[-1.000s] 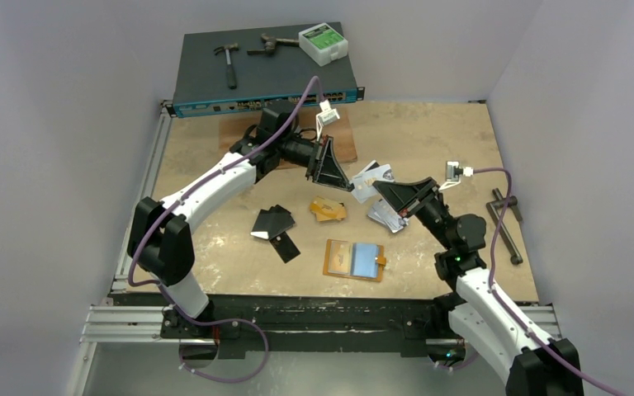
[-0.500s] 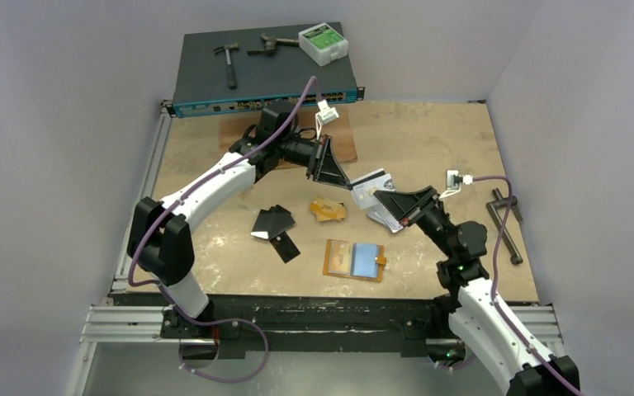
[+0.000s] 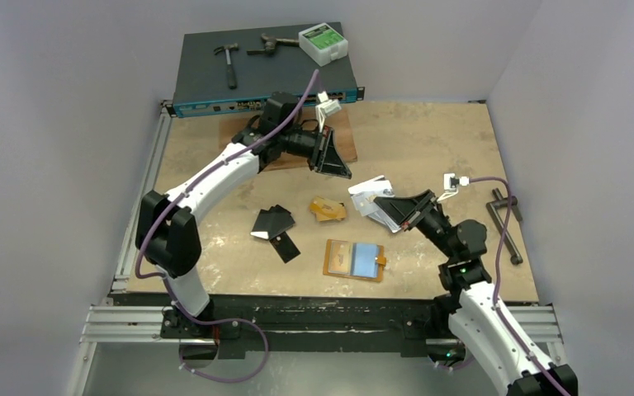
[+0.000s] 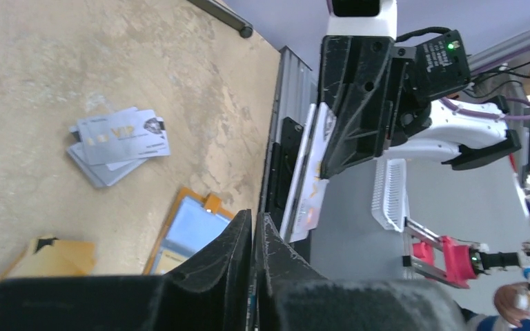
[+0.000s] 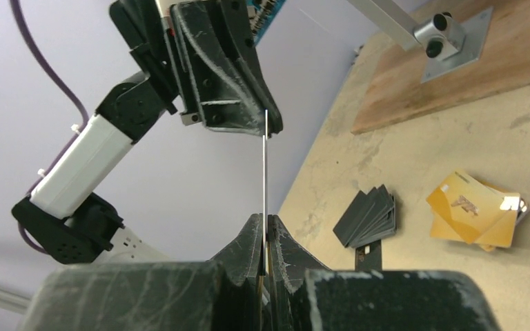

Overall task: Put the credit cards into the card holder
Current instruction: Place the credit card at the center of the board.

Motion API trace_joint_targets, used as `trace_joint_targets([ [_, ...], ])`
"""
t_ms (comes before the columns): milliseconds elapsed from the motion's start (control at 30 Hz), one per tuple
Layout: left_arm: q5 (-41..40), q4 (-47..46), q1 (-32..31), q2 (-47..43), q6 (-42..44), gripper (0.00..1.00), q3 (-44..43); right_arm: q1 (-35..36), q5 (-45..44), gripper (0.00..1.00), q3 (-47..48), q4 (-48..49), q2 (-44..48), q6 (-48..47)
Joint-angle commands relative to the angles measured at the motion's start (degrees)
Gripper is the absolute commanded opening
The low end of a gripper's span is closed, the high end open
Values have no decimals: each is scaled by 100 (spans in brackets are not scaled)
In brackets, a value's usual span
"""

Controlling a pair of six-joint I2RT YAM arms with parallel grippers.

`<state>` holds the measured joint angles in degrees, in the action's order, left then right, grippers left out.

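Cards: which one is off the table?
The white card, clamped in the right pincer and held up in the air. The black pile, the orange-gold pile and the silver pile lie flat on the table.

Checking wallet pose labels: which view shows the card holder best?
Top external: the card holder lies open, whole, nothing covering it. Left wrist shows only part of the card holder, the rest hidden behind the left arm's own fingers. Right wrist doesn't show it.
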<state>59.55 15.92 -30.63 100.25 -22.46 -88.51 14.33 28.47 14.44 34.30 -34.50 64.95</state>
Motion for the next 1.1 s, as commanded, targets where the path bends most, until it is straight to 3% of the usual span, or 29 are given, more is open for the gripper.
trace_joint_targets([
  [0,532,-128,-155,88,36,23,-126,-44,194,0,140,-128,-30,-187],
  [33,606,-230,-169,58,-9,35,-48,-48,236,0,164,-112,-70,-217],
  [67,671,-372,-166,21,-56,54,46,-49,298,0,184,-104,-138,-241],
  [100,763,-409,-172,-3,-55,64,86,-48,350,0,190,-80,-193,-265],
  [167,857,-336,-204,-20,47,71,86,-58,446,0,163,77,-308,-236],
  [267,904,-281,-300,-28,136,70,93,-57,617,0,130,436,-522,-151],
  [500,982,-135,-376,98,171,57,99,-53,754,0,164,771,-710,-44],
  [633,1127,-638,-381,139,-443,34,375,-53,803,0,149,970,-793,60],
  [833,1029,-833,-379,12,-512,10,399,-54,885,0,153,1070,-850,81],
  [967,1042,-969,-381,15,-650,2,387,-53,998,0,208,1031,-845,31],
  [1067,1070,-1079,-382,15,-779,1,396,-57,1095,0,206,964,-812,-5],
])
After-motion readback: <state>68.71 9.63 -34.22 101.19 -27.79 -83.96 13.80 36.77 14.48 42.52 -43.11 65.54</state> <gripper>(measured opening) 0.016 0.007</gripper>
